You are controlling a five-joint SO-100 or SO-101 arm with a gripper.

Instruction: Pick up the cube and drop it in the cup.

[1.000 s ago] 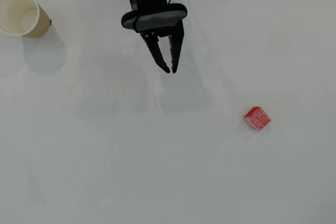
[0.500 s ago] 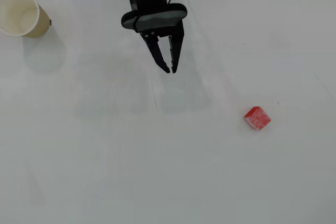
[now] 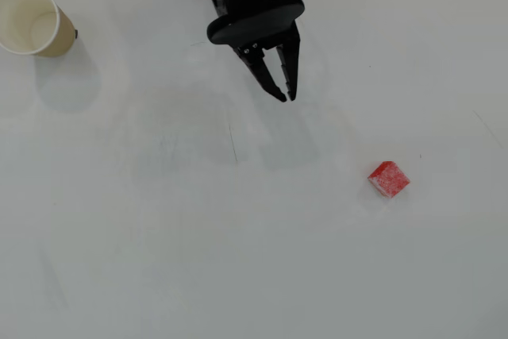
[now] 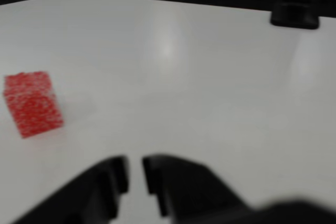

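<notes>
A small red cube (image 3: 388, 179) with a whitish speckled top lies on the white table at the right of the overhead view; the wrist view shows the cube (image 4: 32, 103) at its left edge. The beige paper cup (image 3: 32, 20) stands upright at the top left, its pale inside bare. My black gripper (image 3: 286, 98) hangs near the top centre, up and left of the cube and far right of the cup. Its fingertips are nearly together with only a thin slit between them, holding nothing. In the wrist view the gripper (image 4: 135, 174) sits at the bottom.
The white table (image 3: 238, 236) is bare around the cube. A faint dark line (image 3: 233, 144) marks the tabletop below the gripper. In the wrist view a dark object (image 4: 294, 14) stands at the table's far edge, top right.
The gripper has swung to the right, toward the cube's side, and now angles slightly down-right. Cube and cup have not moved.
</notes>
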